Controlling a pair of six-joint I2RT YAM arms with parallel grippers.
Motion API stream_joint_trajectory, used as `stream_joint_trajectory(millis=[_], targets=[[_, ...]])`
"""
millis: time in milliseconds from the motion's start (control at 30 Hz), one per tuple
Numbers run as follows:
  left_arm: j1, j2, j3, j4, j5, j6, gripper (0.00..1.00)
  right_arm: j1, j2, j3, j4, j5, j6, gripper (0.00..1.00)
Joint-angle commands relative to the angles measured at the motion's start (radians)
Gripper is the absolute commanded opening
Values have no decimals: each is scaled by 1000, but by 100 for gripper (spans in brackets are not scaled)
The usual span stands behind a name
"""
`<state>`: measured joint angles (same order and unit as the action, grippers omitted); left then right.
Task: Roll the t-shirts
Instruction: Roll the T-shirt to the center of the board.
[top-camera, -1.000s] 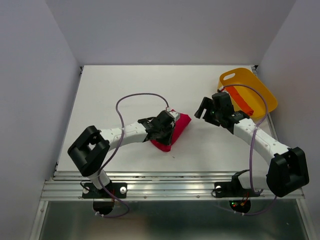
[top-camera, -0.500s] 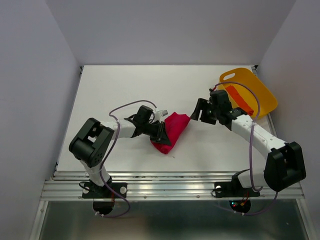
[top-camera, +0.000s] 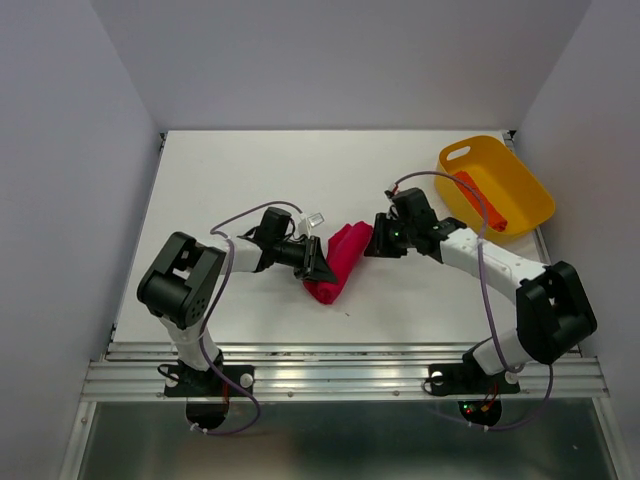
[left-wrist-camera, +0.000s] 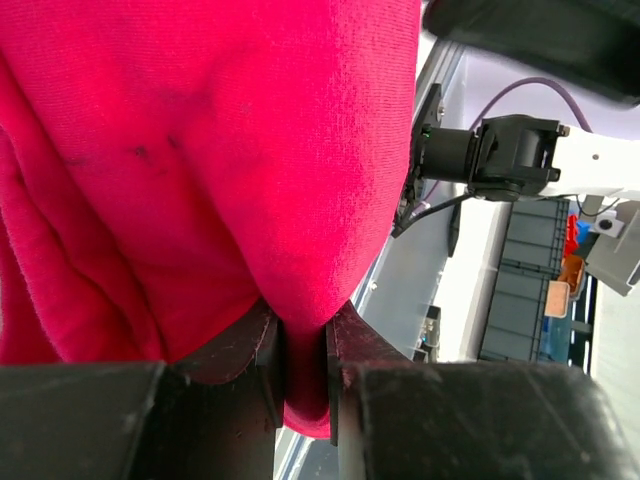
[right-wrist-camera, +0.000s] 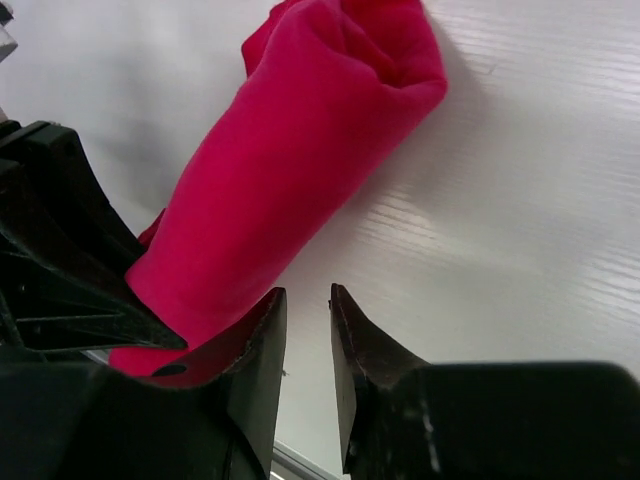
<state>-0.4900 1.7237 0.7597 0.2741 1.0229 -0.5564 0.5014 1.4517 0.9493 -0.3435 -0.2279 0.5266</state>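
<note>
The crimson t-shirt (top-camera: 340, 258) lies as a loose, thick roll in the middle of the table, running from near-left to far-right. My left gripper (top-camera: 318, 265) is at its left side, shut on a fold of the red cloth (left-wrist-camera: 200, 150); the fold is pinched between the pads of the left gripper (left-wrist-camera: 303, 350). My right gripper (top-camera: 375, 240) is low at the roll's right end. Its jaws (right-wrist-camera: 308, 300) stand a narrow gap apart with only bare table between them, just beside the red t-shirt (right-wrist-camera: 300, 150). The orange-red t-shirt (top-camera: 480, 200) lies as a narrow roll in the tub.
The yellow plastic tub (top-camera: 512, 180) with handles sits at the back right corner, near the table's right edge. Both arms' forearms and purple cables cross the middle of the table. Walls close in on the left, back and right.
The right arm swung left from the tub to the red t-shirt's right end and its jaws narrowed a lot. The left gripper turned and rose slightly, and the shirt now looks narrower.
</note>
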Motion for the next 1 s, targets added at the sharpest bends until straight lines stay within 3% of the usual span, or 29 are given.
stream_joint_trajectory(millis=[0,300,600,767,933,967], targets=[[5,5,-5,43,66,-7,0,54,44,48,86,-16,18,30],[10,19,-3,45,71,-7,0,75,127,69,182,-47,69,25],[16,-3,102,-211,-21,164,46,75,205,135,178,4,115,23],[22,4,113,-239,-26,184,47,75,225,155,172,18,133,22],[28,-16,119,-243,-44,184,74,75,213,158,170,44,139,23],[31,-27,127,-253,-59,185,75,75,205,158,160,56,142,24]])
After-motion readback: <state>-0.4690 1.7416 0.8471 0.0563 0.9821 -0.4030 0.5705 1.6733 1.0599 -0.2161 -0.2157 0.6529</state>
